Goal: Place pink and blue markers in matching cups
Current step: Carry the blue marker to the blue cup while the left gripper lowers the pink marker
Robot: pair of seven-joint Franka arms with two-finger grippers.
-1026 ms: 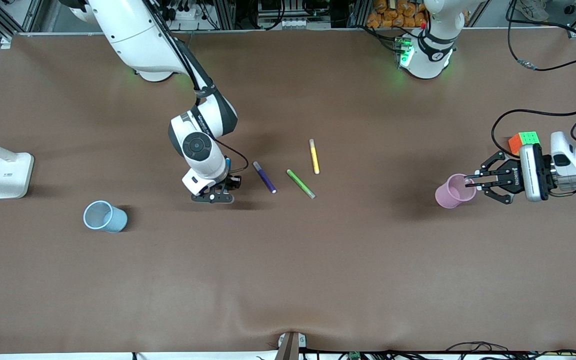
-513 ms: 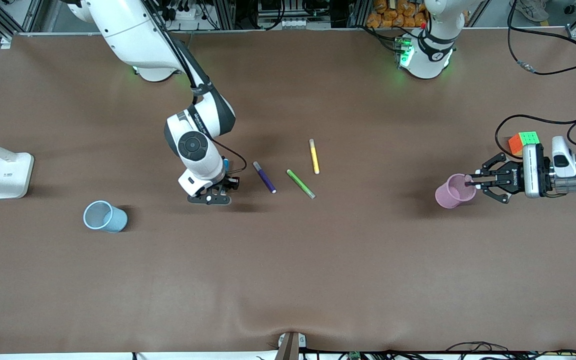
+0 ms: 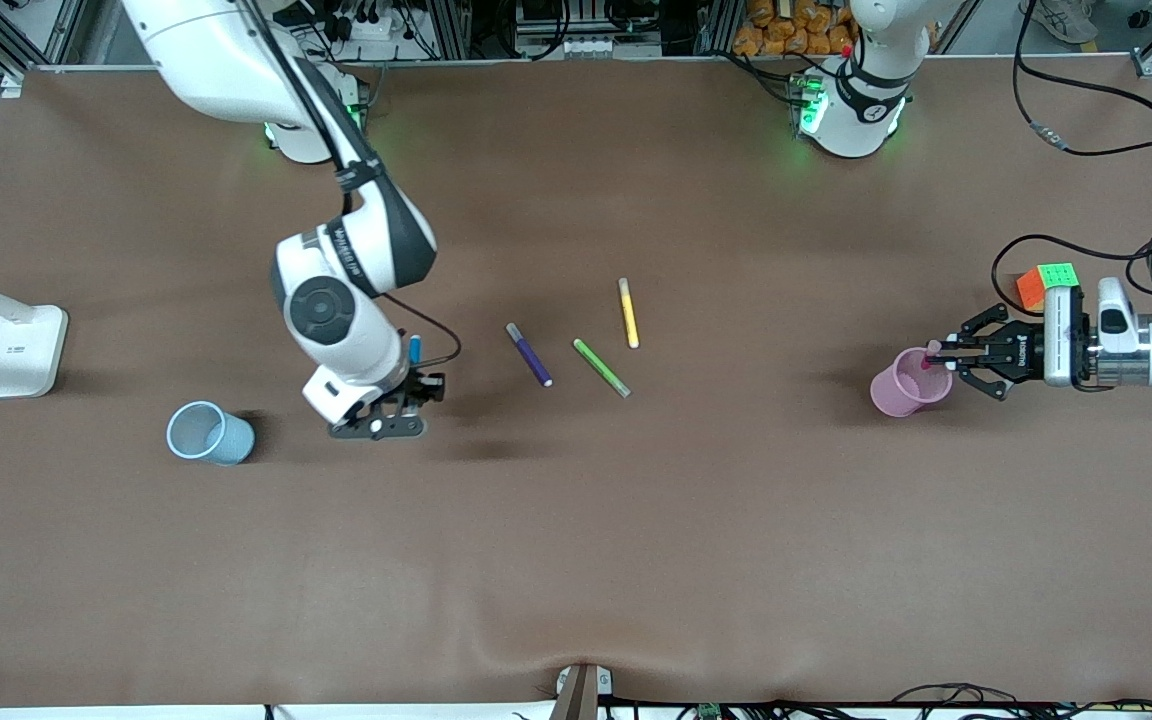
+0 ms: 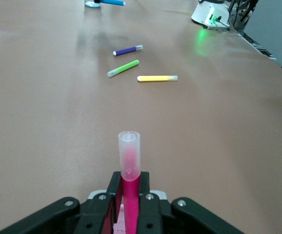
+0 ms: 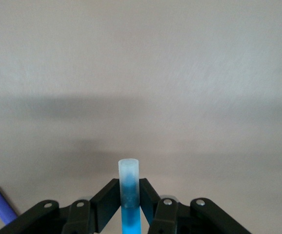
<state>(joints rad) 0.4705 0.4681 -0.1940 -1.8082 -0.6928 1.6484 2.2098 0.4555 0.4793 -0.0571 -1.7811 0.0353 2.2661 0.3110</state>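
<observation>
Right pincer [image 3: 414, 392] nearer blue cup [image 3: 208, 432]

On the brown table [image 3: 636, 520] in front of me lay three loose pens, well apart from either of my hands and between them. The purple pen [image 3: 529, 354] was the one closest to my right hand; the green pen [image 3: 602, 367] lay just beside it, and the yellow pen [image 3: 628, 312] sat near the green one, farther from the front camera. A colourful puzzle cube [image 3: 1047, 281] rested close by my left hand. A white lamp base [image 3: 22, 350] stood at my right arm's end of the table.
</observation>
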